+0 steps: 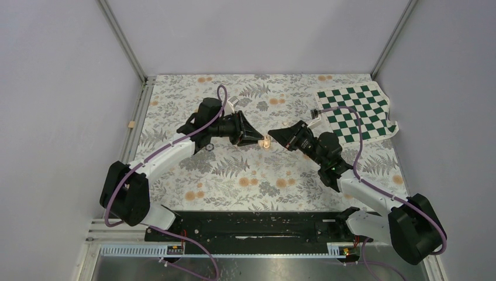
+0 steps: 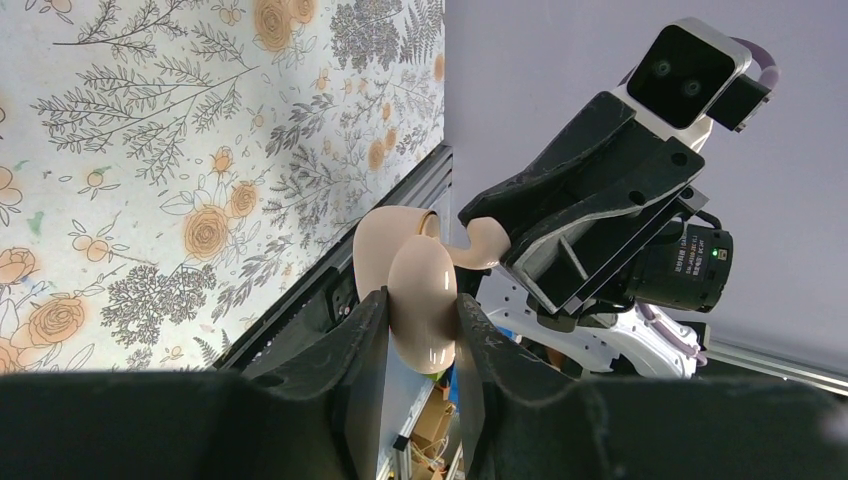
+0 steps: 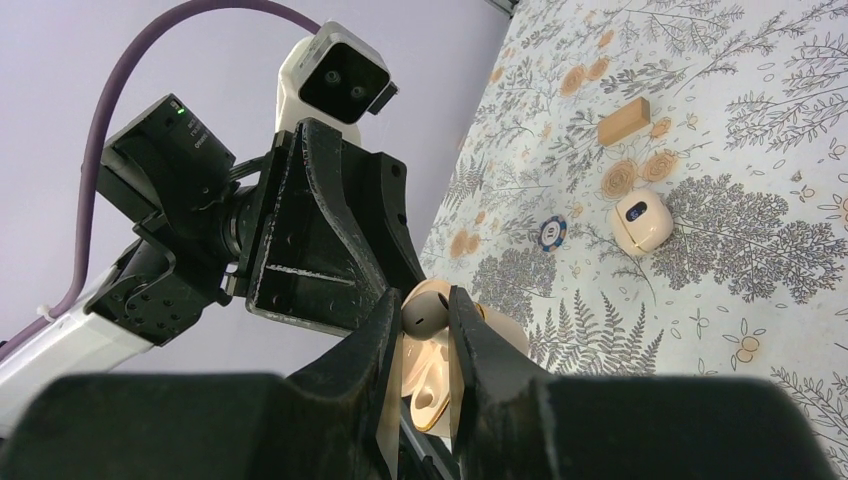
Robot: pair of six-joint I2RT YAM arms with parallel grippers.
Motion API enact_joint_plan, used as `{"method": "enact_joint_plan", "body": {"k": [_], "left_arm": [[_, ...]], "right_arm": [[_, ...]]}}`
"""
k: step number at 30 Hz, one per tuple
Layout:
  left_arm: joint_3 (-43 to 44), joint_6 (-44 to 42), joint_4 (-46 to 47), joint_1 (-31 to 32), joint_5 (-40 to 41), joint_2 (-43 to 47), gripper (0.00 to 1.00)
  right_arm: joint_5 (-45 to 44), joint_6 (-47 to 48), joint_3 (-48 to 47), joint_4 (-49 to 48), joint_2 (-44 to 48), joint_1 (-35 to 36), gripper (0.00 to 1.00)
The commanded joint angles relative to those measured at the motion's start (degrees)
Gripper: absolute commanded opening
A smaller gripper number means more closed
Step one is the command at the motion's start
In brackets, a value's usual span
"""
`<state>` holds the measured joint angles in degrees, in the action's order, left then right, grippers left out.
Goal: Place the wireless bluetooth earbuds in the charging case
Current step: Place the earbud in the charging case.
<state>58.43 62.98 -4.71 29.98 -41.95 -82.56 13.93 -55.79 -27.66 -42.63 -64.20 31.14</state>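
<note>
The left gripper (image 2: 420, 305) is clamping the open charging case (image 2: 422, 285), hollow turned toward the right gripper (image 3: 423, 300), which is pinching one earbud (image 3: 425, 316) at the case's mouth, apparently lining it up for seating.

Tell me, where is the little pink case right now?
The charging case is pinched in the left gripper, near the middle of the table in the top view. The right gripper, holding an earbud, is right beside it.
</note>
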Motion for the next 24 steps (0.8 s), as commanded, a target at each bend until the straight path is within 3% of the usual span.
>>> {"method": "enact_joint_plan", "body": {"k": [1,18,24], "left_arm": [[-0.8,1.4,4.4,-0.3,-2.5,1.6,0.16],[-1.0,1.0,3.9,-0.3,-1.2,2.2,0.16],[-2.5,3.3,2.0,-0.4,4.4,4.9,0.17]], "right_arm": [[-2.7,0.1,0.1,-3.0,0.8,0.1,0.1],[-1.7,-1.2,0.3,-4.3,0.9,0.2,0.1],[-10.4,-2.1,-0.7,5.7,7.0,0.7,0.1]]}}
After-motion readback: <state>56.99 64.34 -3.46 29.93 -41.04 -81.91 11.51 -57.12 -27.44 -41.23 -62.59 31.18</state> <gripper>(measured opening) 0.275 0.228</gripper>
